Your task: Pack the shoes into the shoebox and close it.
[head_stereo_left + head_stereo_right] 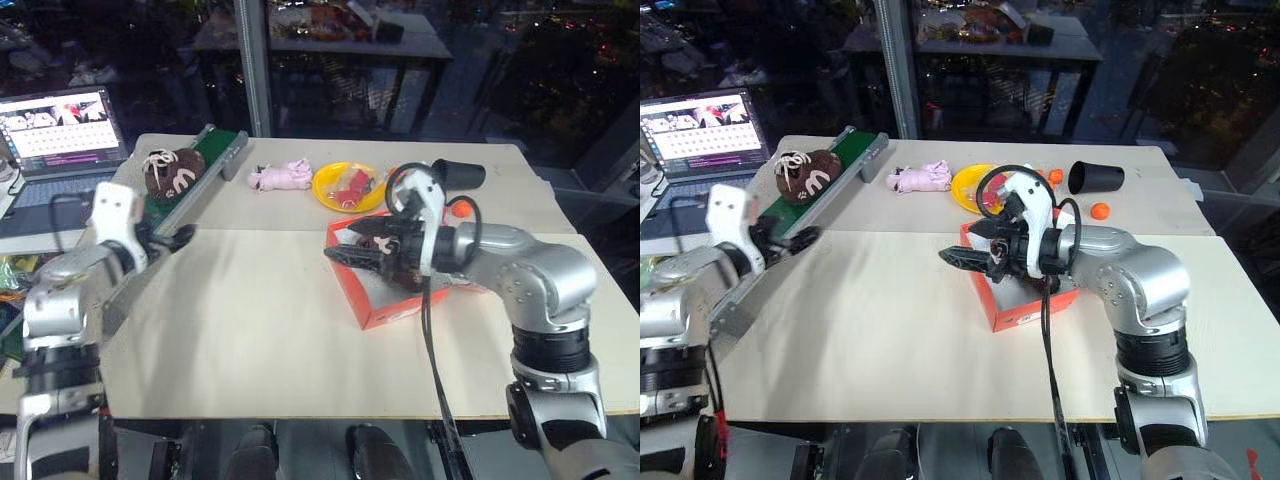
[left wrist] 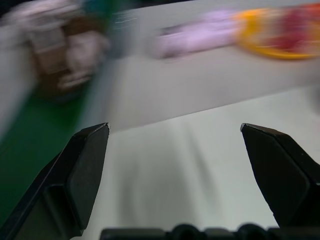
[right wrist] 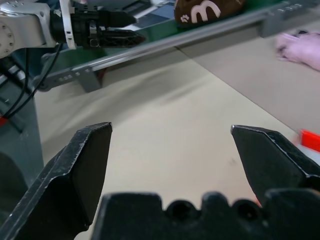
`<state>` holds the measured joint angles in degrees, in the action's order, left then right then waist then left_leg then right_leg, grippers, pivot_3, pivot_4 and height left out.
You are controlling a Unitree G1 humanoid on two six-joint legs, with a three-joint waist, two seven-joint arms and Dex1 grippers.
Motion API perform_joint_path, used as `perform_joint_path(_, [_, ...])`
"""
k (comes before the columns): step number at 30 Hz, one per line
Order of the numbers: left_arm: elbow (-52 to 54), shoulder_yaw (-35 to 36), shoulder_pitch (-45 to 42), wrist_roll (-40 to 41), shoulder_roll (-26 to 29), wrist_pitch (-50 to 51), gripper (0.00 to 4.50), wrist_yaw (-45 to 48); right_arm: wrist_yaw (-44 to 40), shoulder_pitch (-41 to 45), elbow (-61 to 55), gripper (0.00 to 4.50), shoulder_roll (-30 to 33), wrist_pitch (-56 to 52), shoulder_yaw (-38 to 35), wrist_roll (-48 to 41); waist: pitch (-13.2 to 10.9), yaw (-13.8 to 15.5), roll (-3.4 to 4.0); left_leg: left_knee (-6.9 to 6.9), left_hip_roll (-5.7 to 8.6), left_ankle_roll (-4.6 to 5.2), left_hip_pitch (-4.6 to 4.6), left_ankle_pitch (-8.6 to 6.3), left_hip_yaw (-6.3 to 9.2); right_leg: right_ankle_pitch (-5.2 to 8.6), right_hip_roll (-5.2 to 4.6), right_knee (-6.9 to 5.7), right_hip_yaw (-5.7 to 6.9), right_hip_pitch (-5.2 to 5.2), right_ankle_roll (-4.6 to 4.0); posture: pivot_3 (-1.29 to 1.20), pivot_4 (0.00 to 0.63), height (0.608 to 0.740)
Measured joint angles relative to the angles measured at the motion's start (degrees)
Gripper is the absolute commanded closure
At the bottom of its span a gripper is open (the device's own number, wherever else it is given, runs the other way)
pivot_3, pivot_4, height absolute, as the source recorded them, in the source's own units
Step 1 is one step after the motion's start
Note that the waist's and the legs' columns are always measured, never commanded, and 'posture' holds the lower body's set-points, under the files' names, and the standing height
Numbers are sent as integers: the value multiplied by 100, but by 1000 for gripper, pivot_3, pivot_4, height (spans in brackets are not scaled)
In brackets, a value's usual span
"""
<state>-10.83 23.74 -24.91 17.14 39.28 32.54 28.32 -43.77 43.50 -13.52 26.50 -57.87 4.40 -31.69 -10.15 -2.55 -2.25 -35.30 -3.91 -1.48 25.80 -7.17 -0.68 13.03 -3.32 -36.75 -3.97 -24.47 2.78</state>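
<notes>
A dark brown shoe [image 1: 172,170] with white laces is seen on the green conveyor belt [image 1: 205,160] at the table's far left; a second dark shoe [image 1: 408,275] appears to lie inside the open red-orange shoebox [image 1: 385,312], partly hidden by the right arm. The left gripper [image 1: 172,238] is held near the belt, jaws spread and empty. The right gripper [image 1: 965,257] is poised beside the box's left edge, jaws likewise spread and empty. The belt shoe is best approached squarely and grasped across its middle. A pink soft toy [image 1: 283,177] and yellow plate [image 1: 325,190] lie beyond.
</notes>
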Motion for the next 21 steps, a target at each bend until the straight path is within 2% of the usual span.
perform_joint_path(4, [-524, 374, 360, -7, 14, -672, 0, -47, -243, 21, 334, 11, -24, 456, 314, 167, 0, 91, -3, 0, 0, -1, 3, -1, -2, 1, -5, 2, 5, 0, -2, 0, 150, 740])
perform_joint_path(8, [-1210, 432, 377, -3, 93, -1292, 0, 106, -289, 60, 492, 11, -58, 625, 356, 184, 4, 157, -12, 1, -2, -2, 3, -1, -5, 2, -4, 2, 6, -3, -8, 0, 150, 740])
perform_joint_path(21, [-3143, 188, -299, -128, 389, -2632, 0, 722, -226, 58, 462, 11, 126, 641, 343, 176, 5, 170, -14, 8, -5, -3, 3, -1, -14, 1, -5, 0, 6, -12, -13, 0, 150, 740])
